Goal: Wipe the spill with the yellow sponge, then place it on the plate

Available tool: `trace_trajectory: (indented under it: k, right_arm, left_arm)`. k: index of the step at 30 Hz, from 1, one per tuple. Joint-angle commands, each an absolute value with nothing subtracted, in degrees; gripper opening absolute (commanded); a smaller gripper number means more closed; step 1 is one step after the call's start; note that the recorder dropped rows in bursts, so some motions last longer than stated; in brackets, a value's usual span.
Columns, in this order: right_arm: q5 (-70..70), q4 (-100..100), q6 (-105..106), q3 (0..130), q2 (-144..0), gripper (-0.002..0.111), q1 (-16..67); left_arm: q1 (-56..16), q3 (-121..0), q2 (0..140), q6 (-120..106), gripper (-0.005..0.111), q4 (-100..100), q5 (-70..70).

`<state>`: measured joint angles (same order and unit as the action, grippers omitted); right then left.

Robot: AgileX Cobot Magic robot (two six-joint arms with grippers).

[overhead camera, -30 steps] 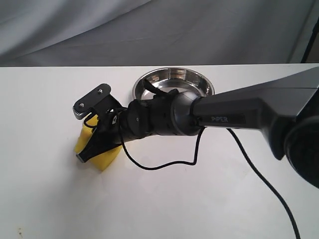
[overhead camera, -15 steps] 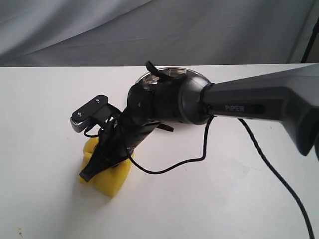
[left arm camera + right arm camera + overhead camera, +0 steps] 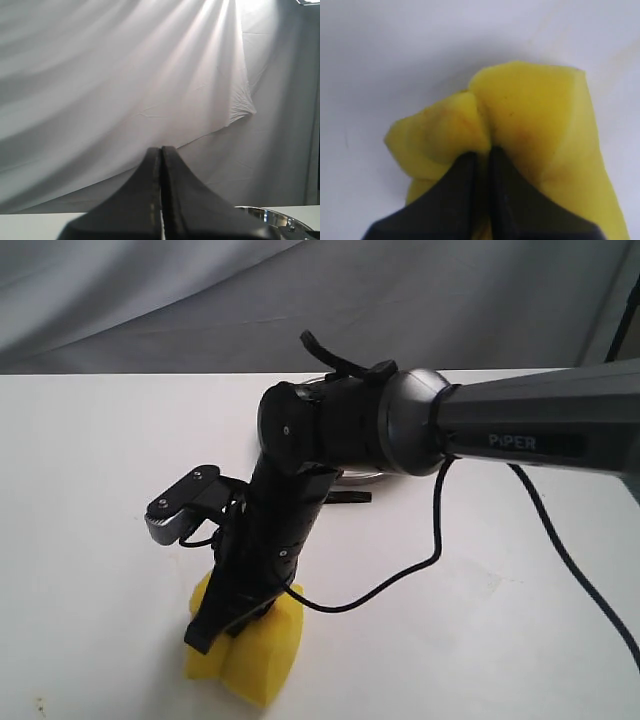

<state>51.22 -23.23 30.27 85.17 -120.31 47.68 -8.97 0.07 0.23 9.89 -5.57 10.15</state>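
The yellow sponge rests on the white table near its front edge, squeezed into a fold. My right gripper is shut on it from above; in the right wrist view the black fingers pinch deep into the sponge, which bulges on both sides. The plate is a steel dish at the back, almost wholly hidden behind the right arm's wrist. A sliver of its rim shows in the left wrist view. My left gripper is shut on nothing, facing the grey backdrop. Faint brownish smears of the spill are visible beside the sponge.
The right arm reaches in from the right across the white table, trailing a black cable that loops over the table. A grey cloth backdrop hangs behind the table's far edge.
The right gripper has dragged the sponge toward the table's front edge and slightly right, still pinching it. The arm's wrist has swung up and now covers nearly all of the plate.
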Motion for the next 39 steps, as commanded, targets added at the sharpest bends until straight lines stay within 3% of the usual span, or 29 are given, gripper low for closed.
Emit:
trace_trajectory:
  k: [1,11,16,26,34,39]
  right_arm:
    - [41.5,-26.35,32.98,84.8,-124.02,0.0,49.4]
    - [9.53,-31.0,38.17,84.8,-129.06,0.0,53.0]
    - [3.98,-30.86,38.17,84.8,-129.06,0.0,49.74]
    - [30.56,-30.15,38.62,84.8,-128.68,0.0,39.35]
    - [57.14,-26.2,41.15,84.8,-127.53,0.0,40.44]
    - [63.12,-33.32,47.11,84.8,-127.53,0.0,44.55]
  left_arm:
    - [-9.28,0.0,0.0,9.75,0.0,-5.32,10.53]
    - [-9.28,0.0,0.0,9.94,0.0,-5.32,10.53]
    - [-9.28,0.0,0.0,9.84,0.0,-5.32,10.53]
    - [-9.28,0.0,0.0,9.84,0.0,-5.32,10.53]
    - [-9.28,0.0,0.0,9.97,0.0,-5.32,10.53]
    - [-9.28,0.0,0.0,9.97,0.0,-5.32,10.53]
